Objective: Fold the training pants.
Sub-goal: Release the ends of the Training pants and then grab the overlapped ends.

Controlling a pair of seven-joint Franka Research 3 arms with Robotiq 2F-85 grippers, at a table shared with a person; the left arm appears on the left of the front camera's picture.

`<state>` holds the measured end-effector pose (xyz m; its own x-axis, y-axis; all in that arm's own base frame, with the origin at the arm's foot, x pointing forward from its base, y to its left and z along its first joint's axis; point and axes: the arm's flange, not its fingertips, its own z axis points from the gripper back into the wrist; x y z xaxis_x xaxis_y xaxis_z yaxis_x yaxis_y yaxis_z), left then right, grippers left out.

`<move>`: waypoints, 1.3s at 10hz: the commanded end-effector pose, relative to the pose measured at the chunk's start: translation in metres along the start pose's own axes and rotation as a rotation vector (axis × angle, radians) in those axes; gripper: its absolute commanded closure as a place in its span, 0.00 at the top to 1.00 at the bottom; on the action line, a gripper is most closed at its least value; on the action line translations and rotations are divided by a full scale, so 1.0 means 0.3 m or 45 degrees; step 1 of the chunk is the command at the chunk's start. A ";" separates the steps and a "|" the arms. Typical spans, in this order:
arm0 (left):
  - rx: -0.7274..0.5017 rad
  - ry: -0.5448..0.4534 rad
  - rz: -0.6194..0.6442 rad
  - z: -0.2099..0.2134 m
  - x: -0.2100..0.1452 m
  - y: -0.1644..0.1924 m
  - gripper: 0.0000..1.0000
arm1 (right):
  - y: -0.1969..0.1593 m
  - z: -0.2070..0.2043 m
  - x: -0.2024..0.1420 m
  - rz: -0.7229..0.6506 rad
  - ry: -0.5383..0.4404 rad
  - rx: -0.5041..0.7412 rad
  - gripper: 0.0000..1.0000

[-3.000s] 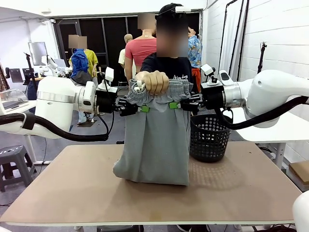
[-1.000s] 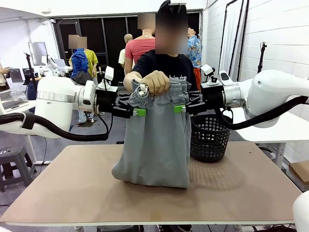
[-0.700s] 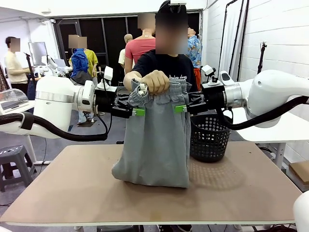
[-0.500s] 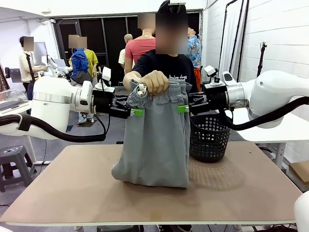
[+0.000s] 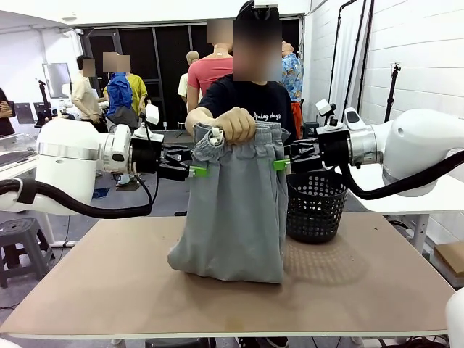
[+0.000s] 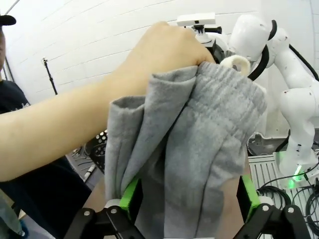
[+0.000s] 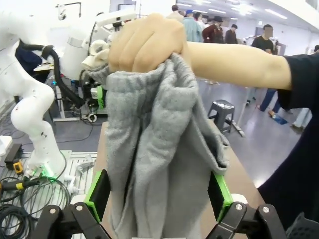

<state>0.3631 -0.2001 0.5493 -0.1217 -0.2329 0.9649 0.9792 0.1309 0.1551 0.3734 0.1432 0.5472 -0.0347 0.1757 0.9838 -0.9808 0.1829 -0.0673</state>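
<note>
Training pants [image 5: 235,210]: soft, limp, light; best pinched at waistband corners. Left jaws [image 5: 194,171] and right jaws [image 5: 281,164] spread, flanking cloth.

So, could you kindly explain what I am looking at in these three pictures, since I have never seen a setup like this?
Two white robot arms face a person across a table. The front picture is taken from between the arms. The other two come from cameras on each arm's wrist, looking along its fingers. The person's hand holds up grey training pants by the bunched waistband, and their lower end rests on the table. The left hand and the right hand sit open at either side of the waistband; each wrist picture shows fabric between green pads that are spread apart, not clamped. A black mesh basket stands on the table beside the pants.
</note>
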 end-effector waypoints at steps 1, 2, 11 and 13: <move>0.095 0.001 0.028 0.002 -0.005 -0.020 1.00 | 0.049 -0.035 -0.010 -0.029 0.021 -0.088 1.00; 0.123 0.000 0.030 -0.001 -0.004 -0.023 1.00 | 0.058 -0.041 -0.017 -0.058 0.011 -0.084 1.00; 0.215 -0.059 0.027 0.024 -0.030 -0.006 1.00 | 0.055 -0.014 -0.023 -0.194 0.005 0.089 1.00; 0.163 -0.080 0.001 0.019 -0.026 -0.006 1.00 | 0.065 -0.009 -0.025 -0.213 0.019 0.114 1.00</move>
<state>0.3576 -0.1974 0.5482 -0.1013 -0.1988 0.9748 0.9484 0.2767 0.1550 0.3678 0.1516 0.5429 0.1103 0.1492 0.9826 -0.9877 0.1267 0.0917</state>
